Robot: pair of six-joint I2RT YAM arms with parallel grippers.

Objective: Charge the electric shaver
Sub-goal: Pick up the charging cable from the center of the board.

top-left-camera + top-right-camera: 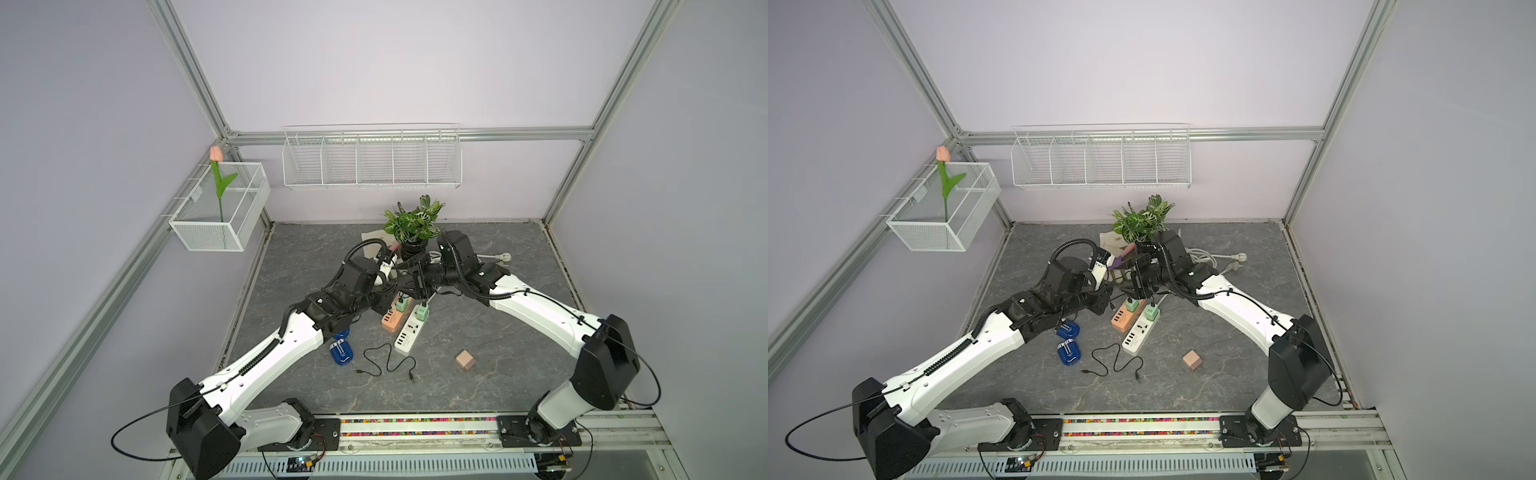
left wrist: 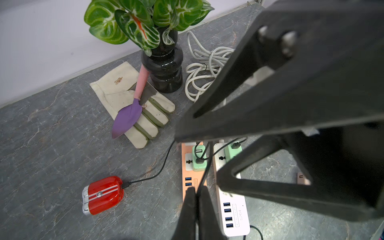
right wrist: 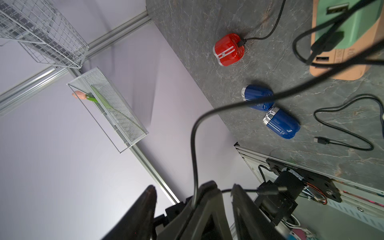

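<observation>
— Where are the shavers from where you stand?

— All three lie on the grey surface [image 1: 457, 395], on the left arm's side of the power strips. The red shaver [image 2: 102, 194] lies flat with a thin black cord plugged into its end. The back blue shaver [image 1: 343, 332] is half under the left forearm. The front blue shaver [image 1: 341, 353] lies just beside it, nearer the robot's base.

— And the claws?

— They meet above the orange power strip [image 1: 392, 321]. The left claw [image 2: 197, 189] is pinched fully together on a black cable [image 3: 193, 158]. The right claw [image 2: 197, 159] has its jaws standing apart, one on either side of that same cable. As far as I can see it has hold of nothing.

— Where does the cable run?

— From the pinch it goes toward the strips, but I can't tell which charger it ends in. A green charger [image 1: 402, 305] stands on the orange strip. A second green charger [image 1: 422, 312] stands on the white power strip [image 1: 406, 340] right alongside.

— Anything else down there?

— A loose cable [image 3: 321, 140] snakes in front of the white strip, and a wooden cube [image 1: 465, 359] sits well apart on the right arm's side. At the back there's a potted plant [image 2: 164, 68]. A glove [image 2: 116, 91] lies just beside it, with a purple trowel [image 2: 126, 118] resting on top.
</observation>
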